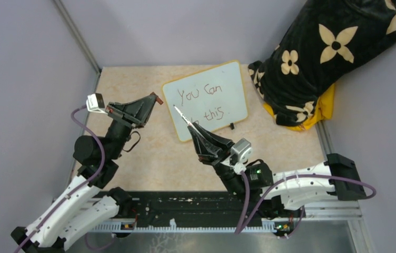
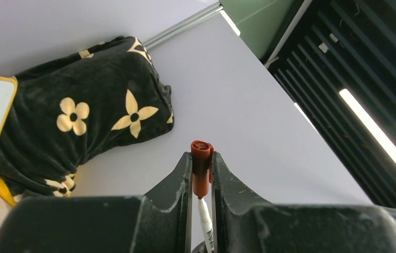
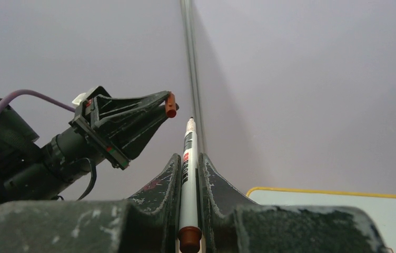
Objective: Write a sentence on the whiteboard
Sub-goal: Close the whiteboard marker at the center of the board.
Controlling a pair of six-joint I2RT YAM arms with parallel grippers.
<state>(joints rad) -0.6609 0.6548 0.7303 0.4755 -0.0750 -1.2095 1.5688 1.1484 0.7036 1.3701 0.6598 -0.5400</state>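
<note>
1. two grippers, one whiteboard (image 1: pixel 226 79), one marker, one loose cap, one cushion; the sentence (image 1: pixel 201 96) makes two lines.
2. far left: the left gripper (image 1: pixel 154 99) is raised over the table (image 1: pixel 148 158), its jaws nearly together and pinching the single reddish-orange cap (image 2: pixel 201 163). the cap stands out past the fingertips.
3. next rightwards: the right gripper (image 1: pixel 193 129) is clamped tight on the one white marker (image 3: pixel 188 142). the marker's long axis runs along the fingers, with its tip aimed away from the arms and a little left, over the board's near left part. the tip does not touch the board.
4. the whiteboard sits at the far middle of the table. its long axis runs left to right, skewed so the left end is nearer the arms. the writing reads upright from the arms' side: "you can" above, "this" below, and the lower line's start is hidden by the right gripper.
5. far right: one black cushion (image 1: pixel 327 58) with cream flowers, just beside the board's right edge.
</note>
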